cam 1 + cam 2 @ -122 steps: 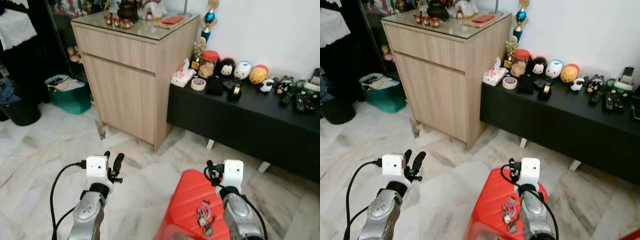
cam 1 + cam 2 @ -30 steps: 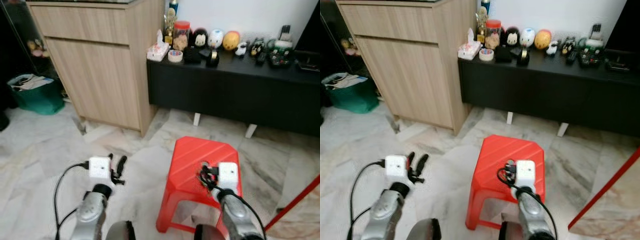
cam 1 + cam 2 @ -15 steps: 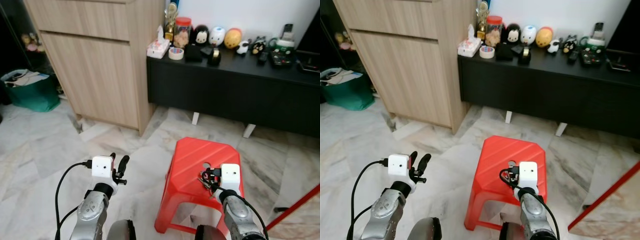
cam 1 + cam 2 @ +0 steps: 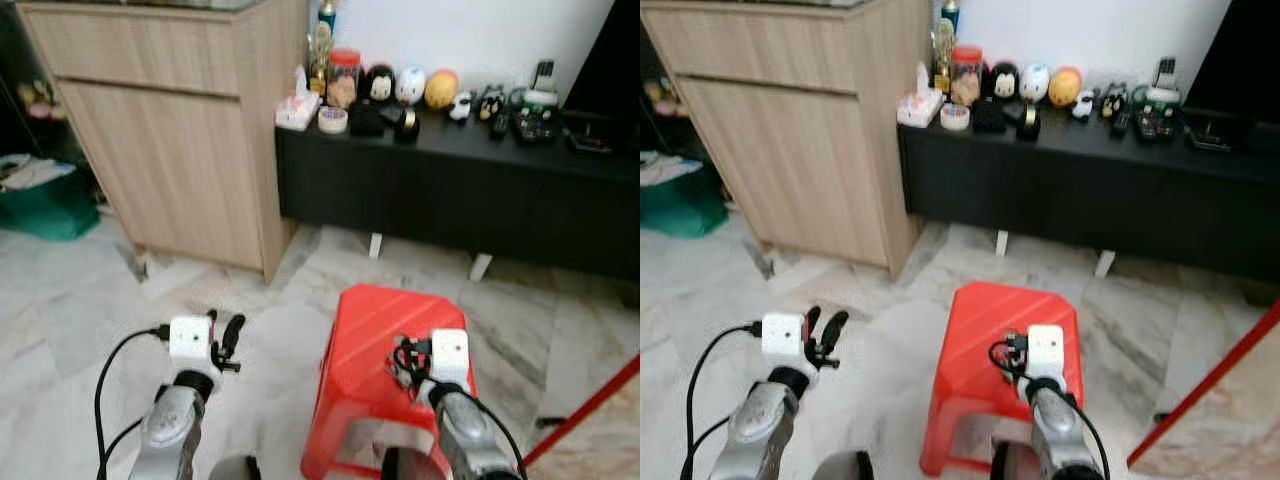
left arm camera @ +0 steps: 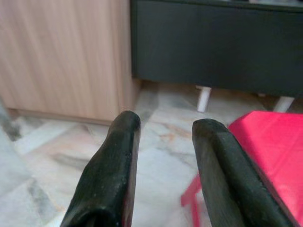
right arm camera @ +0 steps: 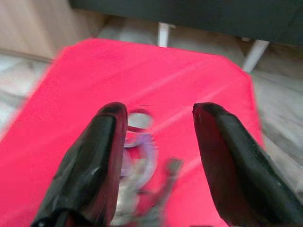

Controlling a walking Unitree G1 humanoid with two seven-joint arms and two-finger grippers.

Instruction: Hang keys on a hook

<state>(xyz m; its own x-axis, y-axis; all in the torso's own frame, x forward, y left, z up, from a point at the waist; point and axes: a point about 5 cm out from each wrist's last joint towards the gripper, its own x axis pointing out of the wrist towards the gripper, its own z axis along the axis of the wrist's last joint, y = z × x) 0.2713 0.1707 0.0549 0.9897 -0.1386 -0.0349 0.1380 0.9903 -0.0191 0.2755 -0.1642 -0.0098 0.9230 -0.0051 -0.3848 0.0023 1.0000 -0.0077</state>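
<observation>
Above the red stool (image 4: 372,330), the right tool (image 6: 158,142) hangs open over the keys (image 6: 142,182); left tool (image 5: 163,156) open

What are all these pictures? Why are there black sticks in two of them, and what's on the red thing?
They all come from cameras on a walking robot. The two wide pictures are its eyes, looking down past its silver arms. The other two come from small cameras on its wrists, and the black sticks are its fingers, seen up close.

The left gripper hangs open over the marble floor, holding nothing. The right gripper is open too, above a red plastic stool. On the stool lies a blurry bunch of keys, between the fingers but not yet pinched.

Behind stand a light wooden cabinet and a low black bench with toy figures and small items on top.
</observation>
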